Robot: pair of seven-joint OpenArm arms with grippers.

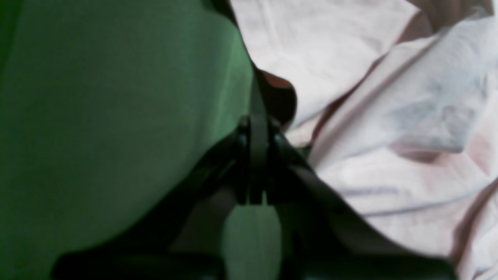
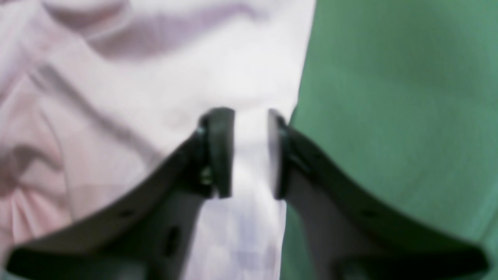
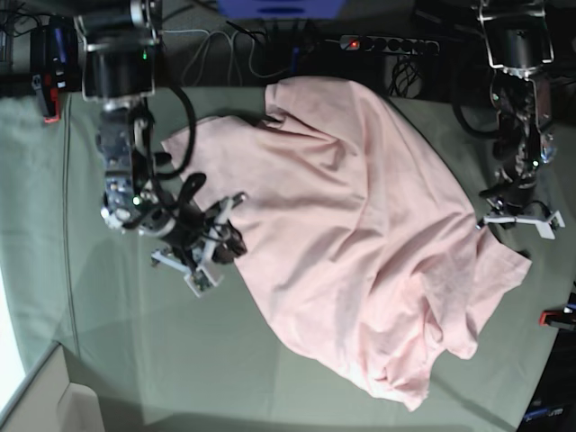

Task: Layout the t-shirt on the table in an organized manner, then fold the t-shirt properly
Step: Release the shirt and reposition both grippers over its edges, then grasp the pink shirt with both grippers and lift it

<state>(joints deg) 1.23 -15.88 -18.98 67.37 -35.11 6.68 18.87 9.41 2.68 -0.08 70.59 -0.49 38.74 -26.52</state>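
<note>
The light pink t-shirt lies crumpled and spread across the middle of the green-grey table, with no lettering showing. My right gripper is open, its fingers either side of a strip of cloth at the shirt's edge beside the bare table. In the base view it sits at the shirt's left edge. My left gripper is shut at the shirt's edge, where the cloth lifts over a dark shadow. It is at the shirt's right edge.
A power strip and cables lie along the back edge. Red clamps sit at the table's left and right edges. A pale box corner is at the front left.
</note>
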